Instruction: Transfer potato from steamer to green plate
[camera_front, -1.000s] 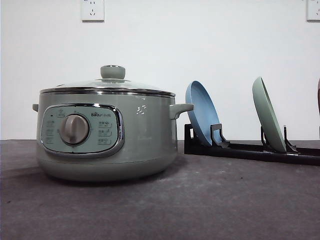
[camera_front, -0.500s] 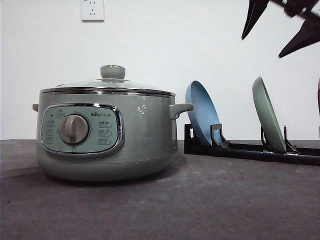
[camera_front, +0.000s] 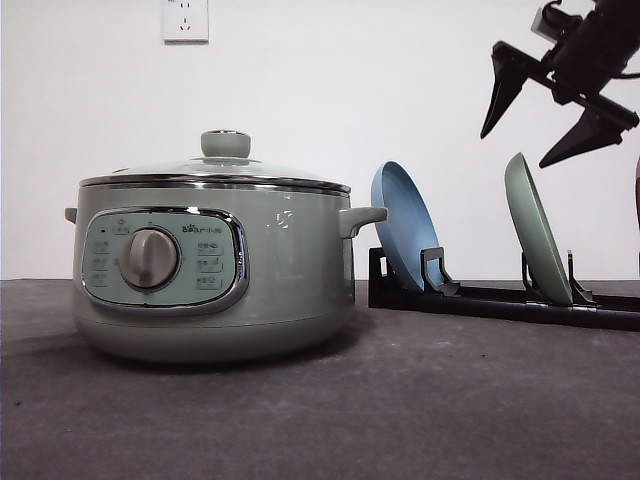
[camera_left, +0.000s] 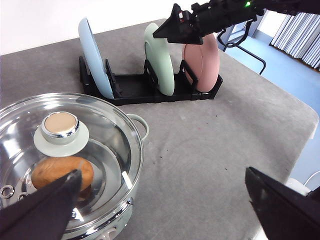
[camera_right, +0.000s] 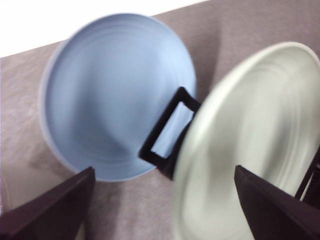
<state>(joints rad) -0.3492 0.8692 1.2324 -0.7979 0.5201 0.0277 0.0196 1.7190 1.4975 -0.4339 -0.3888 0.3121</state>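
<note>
Here the steamer (camera_front: 212, 268) sits on the left of the dark grey table (camera_front: 420, 400), its glass lid (camera_left: 60, 150) shut and the knob (camera_front: 226, 144) on top. Through the lid, in the left wrist view, the potato (camera_left: 61, 173) lies inside the pot, orange-brown and on its side, just beside the knob's base.

To the right of the steamer, further back, a black rack (camera_front: 500, 298) holds plates on edge. The blue plate (camera_front: 404, 238) stands in the slot nearest the steamer, and the green plate (camera_front: 536, 230) stands in the next slot to the right, leaning slightly. In the left wrist view a pink plate (camera_left: 202, 62) stands one slot beyond the green one.

The right gripper (camera_front: 545, 100) hangs in the air at the upper right, above the rack and over the green plate, touching nothing. Its two dark fingers are spread wide and hold nothing. The right wrist view is blurred, with the blue plate and the green plate below and a fingertip (camera_right: 50, 212) at each lower corner, well apart.

The left gripper (camera_left: 165, 205) hovers above the near side of the table, beside the steamer. Its fingers are also spread wide with nothing between them.

A white wall socket (camera_front: 185, 20) is on the wall above the steamer.
</note>
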